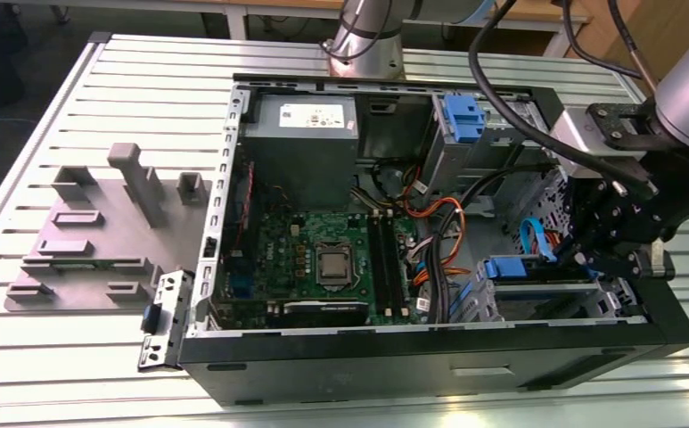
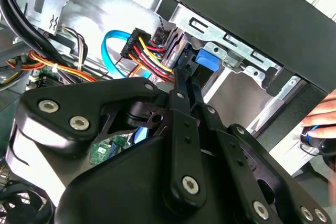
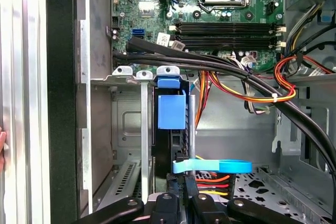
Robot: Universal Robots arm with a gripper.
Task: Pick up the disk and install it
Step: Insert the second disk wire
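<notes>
Pincer (image 1: 611,259) sits inside the computer case (image 1: 439,348) near its front corner, closed on the disk (image 3: 171,111), which stands partly in the drive cage (image 3: 126,129); seating remains.

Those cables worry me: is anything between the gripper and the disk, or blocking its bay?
Possibly. The disk sits edge-on in the drive cage, with the gripper right at it. A blue flat cable reaches the disk's edge beside the gripper, above the red and yellow power leads. Whether it blocks anything is unclear.
</notes>
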